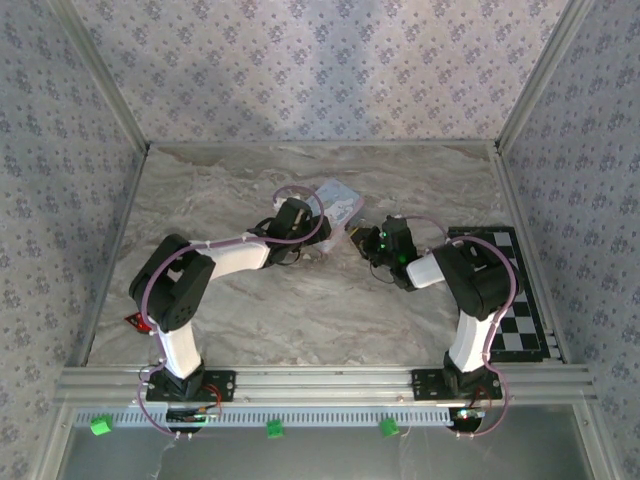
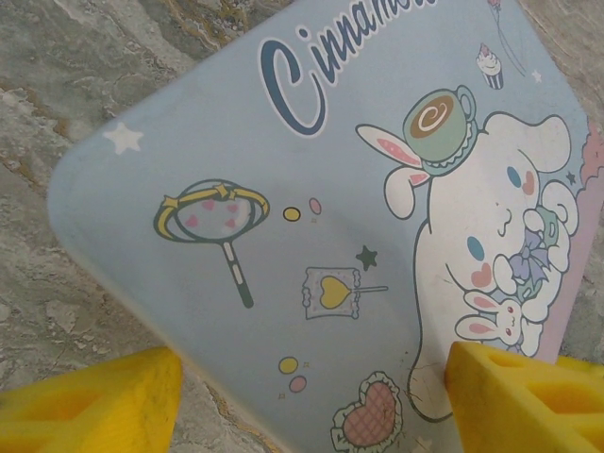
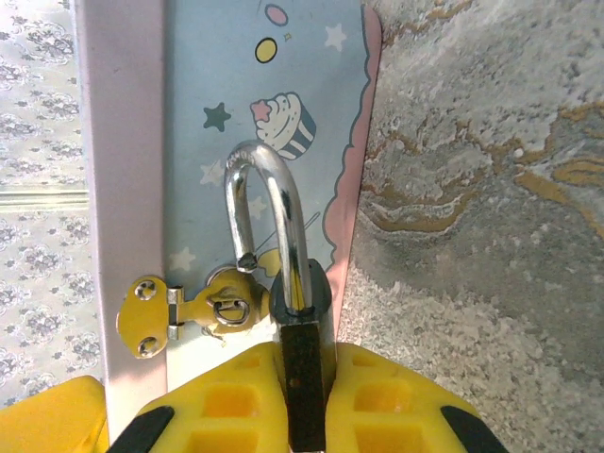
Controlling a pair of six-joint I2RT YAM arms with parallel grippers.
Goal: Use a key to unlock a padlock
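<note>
My right gripper (image 3: 304, 363) is shut on the padlock (image 3: 304, 387), its dark body pinched between the yellow fingers (image 3: 396, 396). The steel shackle (image 3: 283, 217) points away from me and stands open, its free end hanging just above the brass hasp (image 3: 222, 307) on the pale-blue cartoon tin (image 3: 264, 104). The key is out of view. My left gripper (image 2: 316, 382) is open, its yellow fingers (image 2: 94, 401) wide apart over the tin's lid (image 2: 311, 189), one finger past the lid's edge and the other above the cartoon figure. From above, both grippers (image 1: 300, 225) (image 1: 372, 240) meet at the tin (image 1: 340, 200).
A black-and-white checkerboard (image 1: 515, 290) lies at the table's right edge. A small red object (image 1: 135, 322) sits by the left arm's base. Patterned walls close in the back and both sides. Marbled tabletop (image 1: 300, 310) lies between the arms.
</note>
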